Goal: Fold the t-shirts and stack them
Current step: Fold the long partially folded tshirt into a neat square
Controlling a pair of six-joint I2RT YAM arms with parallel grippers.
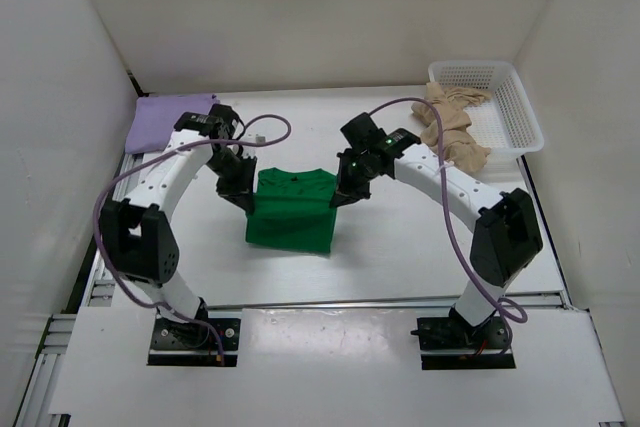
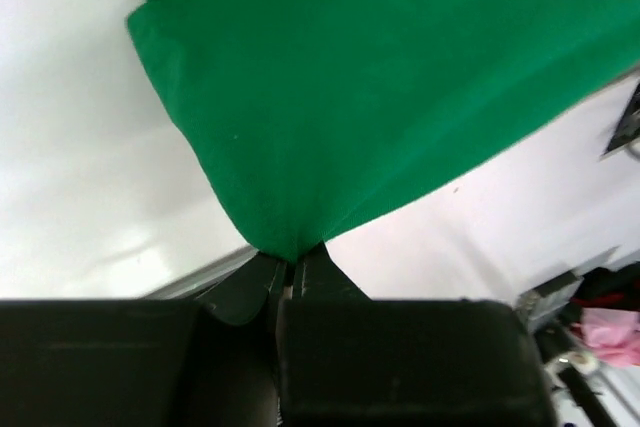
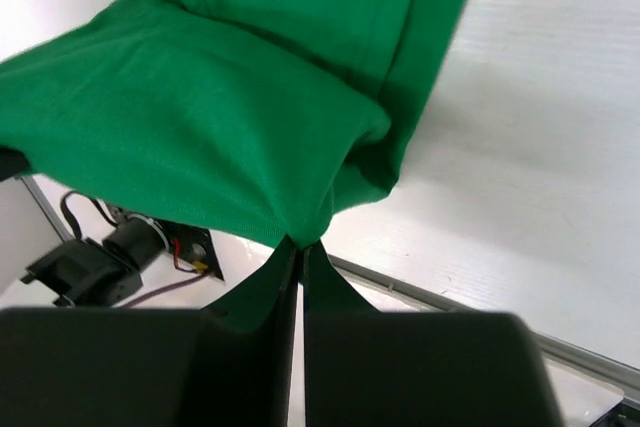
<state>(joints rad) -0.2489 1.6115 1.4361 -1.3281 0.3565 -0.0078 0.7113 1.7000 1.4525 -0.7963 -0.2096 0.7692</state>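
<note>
Green t-shirt (image 1: 292, 212), mid-tabletop (image 1: 400, 247). The left hand (image 2: 290, 265) and right hand (image 3: 300, 247) each pinch one of its side edges. Beyond it to the left lies the lavender t-shirt (image 1: 170, 119), one corner hidden by the left arm (image 1: 165, 172). To its right the beige t-shirt (image 1: 455, 127) hangs over the basket (image 1: 515, 107) rim.

White mesh basket (image 1: 512, 112) (plastic) sits far right on the table (image 1: 400, 242).

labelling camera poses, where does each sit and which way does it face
Top external: above and behind, looking down at table, left arm, right arm, green t-shirt.
Left wrist: on that arm, looking past the left end effector, shut on that shirt.
Right wrist: on that arm, looking past the right end effector, shut on that shirt.
All share the green t-shirt.
</note>
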